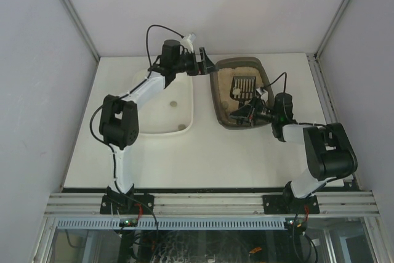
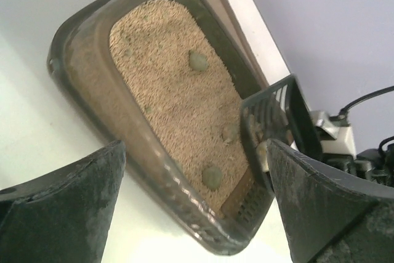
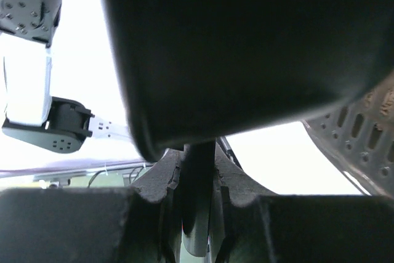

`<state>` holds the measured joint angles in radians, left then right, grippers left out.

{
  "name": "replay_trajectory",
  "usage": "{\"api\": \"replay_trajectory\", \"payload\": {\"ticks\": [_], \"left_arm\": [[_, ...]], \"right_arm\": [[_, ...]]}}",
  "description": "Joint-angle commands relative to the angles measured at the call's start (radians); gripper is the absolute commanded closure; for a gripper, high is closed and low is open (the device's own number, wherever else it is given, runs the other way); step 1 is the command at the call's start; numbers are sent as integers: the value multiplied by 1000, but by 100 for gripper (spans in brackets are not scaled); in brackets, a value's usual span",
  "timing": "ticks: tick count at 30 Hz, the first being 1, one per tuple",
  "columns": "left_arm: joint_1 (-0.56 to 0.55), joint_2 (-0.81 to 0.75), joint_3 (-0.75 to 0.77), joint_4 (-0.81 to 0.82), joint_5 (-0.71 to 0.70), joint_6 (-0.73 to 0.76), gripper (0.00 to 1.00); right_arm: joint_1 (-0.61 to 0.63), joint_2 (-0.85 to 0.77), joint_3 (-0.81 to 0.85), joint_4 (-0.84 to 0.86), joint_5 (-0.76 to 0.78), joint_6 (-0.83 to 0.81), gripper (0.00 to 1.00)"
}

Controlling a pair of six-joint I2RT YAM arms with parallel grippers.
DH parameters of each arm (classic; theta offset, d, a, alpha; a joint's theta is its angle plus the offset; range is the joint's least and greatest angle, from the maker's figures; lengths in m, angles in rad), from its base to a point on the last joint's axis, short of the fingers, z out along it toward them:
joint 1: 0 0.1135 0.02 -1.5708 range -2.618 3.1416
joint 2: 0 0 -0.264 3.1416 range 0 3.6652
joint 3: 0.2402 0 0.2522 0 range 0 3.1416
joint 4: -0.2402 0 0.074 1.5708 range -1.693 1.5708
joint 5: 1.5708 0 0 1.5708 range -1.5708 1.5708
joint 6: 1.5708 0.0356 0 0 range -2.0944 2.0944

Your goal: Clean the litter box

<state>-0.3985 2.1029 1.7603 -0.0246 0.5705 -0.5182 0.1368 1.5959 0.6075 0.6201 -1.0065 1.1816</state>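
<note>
Top external view is showing the litter box at three o'clock from the white tub. The right gripper is pinching the scoop handle; the left gripper is hovering spread-jawed at the box's ten o'clock. Sliding slowly under the clumps seems best.

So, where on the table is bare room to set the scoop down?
Bare: the table strip in front of the white tub and the litter box, toward the arm bases. Crowded: the narrow gap between the two, left gripper at its far end.

A white rectangular plastic tub sits on the white flat table. Two small greyish lumps lie inside (apart from each other).
</note>
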Motion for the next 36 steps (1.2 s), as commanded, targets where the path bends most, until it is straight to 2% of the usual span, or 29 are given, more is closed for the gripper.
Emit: {"api": "replay_trajectory", "payload": {"ticks": [1,4,8,13,17,19,21,23,26,28,31,32,33,36], "left_arm": [[30,-129,-88,-33,4,72,0],[43,-182,-114,-125,-20,136,0],[64,-227,-81,-328,-75,241,0],[119,-305,-175,-367,-92,268,0],[147,-365,-251,-368,-99,297,0],[151,-387,-280,-370,-109,318,0],[155,-400,-294,-383,-119,338,0],[159,-405,-297,-396,-125,351,0],[173,-408,-300,-400,-122,347,0],[183,-406,-301,-400,-115,337,0],[196,-400,-296,-400,-108,331,0],[201,-398,-294,-400,-104,329,0],[206,-400,-294,-400,-103,327,0],[214,-405,-295,-398,-101,326,0]], "right_arm": [[-63,-38,-68,389,-24,183,100],[-8,19,-56,469,-64,236,100],[-106,108,-117,827,-44,471,100],[14,163,-69,766,-75,435,100],[-103,182,-85,878,-42,520,100],[-68,180,-71,815,-46,492,100],[10,158,-29,632,-72,382,100],[10,113,-22,503,-79,293,100],[-116,98,-54,598,-63,372,100],[-105,97,-41,546,-65,352,100],[26,43,39,137,-60,80,100],[30,22,60,30,-53,7,100],[10,6,61,4,-51,-11,100],[-45,-5,51,79,-54,49,100]]}}
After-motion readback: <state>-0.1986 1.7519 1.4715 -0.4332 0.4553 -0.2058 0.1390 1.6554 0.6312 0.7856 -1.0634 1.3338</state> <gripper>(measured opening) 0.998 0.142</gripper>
